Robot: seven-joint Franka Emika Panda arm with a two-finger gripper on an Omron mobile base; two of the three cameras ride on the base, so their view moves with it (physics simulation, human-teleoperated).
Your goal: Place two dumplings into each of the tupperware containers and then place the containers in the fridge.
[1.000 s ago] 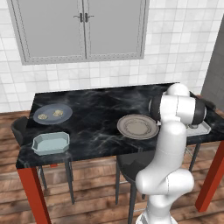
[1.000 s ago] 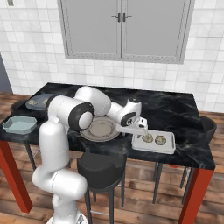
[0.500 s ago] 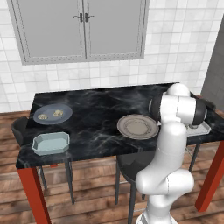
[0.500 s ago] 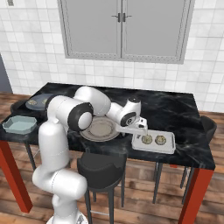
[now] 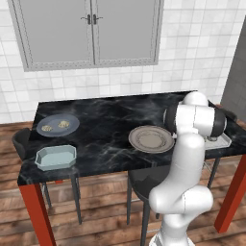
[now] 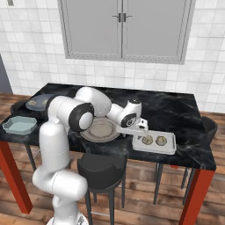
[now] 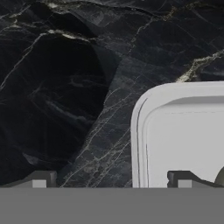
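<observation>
Dumplings come to four by my count: two (image 6: 147, 140) (image 6: 161, 140) sit side by side in the tupperware container (image 6: 170, 149) near the table's right end, and two more (image 5: 46, 128) (image 5: 63, 124) lie on the round blue-grey plate (image 5: 72, 126) at the far left. A second tupperware container (image 5: 55, 157), pale blue-green with cut corners and a thick rim, rests at the front left corner of the table (image 5: 105, 125), just in front of that plate. One round beige plate (image 5: 151, 139), ringed and shallow, lies near the middle.

The white arm bends over the table from the front, its forearm reaching across the beige plate toward the right-hand tub. The gripper (image 6: 142, 130) hangs low at that tub's left rim with its jaws spread wide and nothing between them. In the hand view one dark fingertip (image 7: 40, 180) stands over the bare marble and the other (image 7: 183, 179) over the tub's pale floor, straddling its rounded rim.

The tabletop is glossy black marble with thin pale veins, on red legs. Behind it are a white tiled wall and a grey two-door wall cupboard (image 5: 91, 31). Dark round stools (image 6: 102, 167) stand under the table.
</observation>
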